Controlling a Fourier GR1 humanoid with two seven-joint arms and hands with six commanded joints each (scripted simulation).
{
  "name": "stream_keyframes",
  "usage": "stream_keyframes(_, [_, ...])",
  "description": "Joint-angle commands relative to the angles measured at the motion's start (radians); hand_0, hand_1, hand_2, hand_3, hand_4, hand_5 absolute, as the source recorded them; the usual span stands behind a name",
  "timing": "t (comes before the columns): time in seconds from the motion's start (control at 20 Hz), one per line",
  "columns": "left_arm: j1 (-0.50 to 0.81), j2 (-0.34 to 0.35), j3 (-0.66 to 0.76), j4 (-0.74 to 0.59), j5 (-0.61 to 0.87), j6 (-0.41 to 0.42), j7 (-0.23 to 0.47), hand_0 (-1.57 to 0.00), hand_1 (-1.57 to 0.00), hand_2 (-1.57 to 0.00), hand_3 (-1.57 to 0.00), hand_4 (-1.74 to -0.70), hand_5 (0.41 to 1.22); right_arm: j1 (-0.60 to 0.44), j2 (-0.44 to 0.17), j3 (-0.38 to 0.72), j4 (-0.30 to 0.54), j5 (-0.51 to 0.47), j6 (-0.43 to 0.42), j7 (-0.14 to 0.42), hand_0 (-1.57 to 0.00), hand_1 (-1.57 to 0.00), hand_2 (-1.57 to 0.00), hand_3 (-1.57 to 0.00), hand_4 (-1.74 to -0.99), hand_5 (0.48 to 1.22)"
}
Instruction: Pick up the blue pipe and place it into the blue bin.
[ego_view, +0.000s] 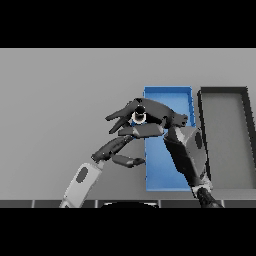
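Observation:
The blue bin (170, 170) lies lengthwise right of the table's middle. My right hand (152, 116) hovers over the bin's far left corner, its arm coming up from the lower right across the bin. Its fingers and thumb curl round the blue pipe (138, 117), of which only a pale round end shows between them; the rest of the pipe is hidden by the hand. My left hand (119, 146) reaches in from the lower left and sits just below the right hand, beside the bin's left wall, with relaxed fingers holding nothing.
A dark grey bin (227, 145) stands directly right of the blue bin, its walls nearly touching it. Grey table (60, 100) stretches to the left and far side.

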Motion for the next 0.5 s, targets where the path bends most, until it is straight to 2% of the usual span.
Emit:
stream_keyframes(0.0, [0.009, -0.007, -0.013, -0.013, -0.003, 0.001, 0.005, 0.00, 0.00, 0.00, 0.00, -0.95, 0.474, -0.054, -0.014, -0.039, 0.023, -0.019, -0.035, -0.013, -1.57, -1.57, -1.57, -1.57, -1.497, 1.221])
stream_keyframes(0.15, [0.001, 0.012, -0.003, -0.026, 0.003, -0.009, -0.002, 0.00, 0.00, 0.00, 0.00, -0.95, 0.468, -0.150, -0.061, -0.126, 0.125, 0.029, -0.099, -0.053, -1.57, -1.57, -1.57, -1.57, -1.498, 1.221])
stream_keyframes(0.35, [0.032, 0.025, -0.007, -0.067, 0.005, -0.005, 0.011, 0.00, 0.00, 0.00, 0.00, -0.95, 0.470, -0.184, -0.127, -0.202, 0.241, 0.149, -0.097, -0.117, -1.57, -1.57, -1.57, -1.57, -1.498, 1.221])
stream_keyframes(0.45, [0.021, 0.028, 0.006, -0.068, 0.017, -0.008, 0.039, 0.00, 0.00, 0.00, 0.00, -0.95, 0.474, -0.175, -0.155, -0.235, 0.295, 0.186, -0.095, -0.100, -1.57, -1.57, -1.57, -1.57, -1.499, 1.221])
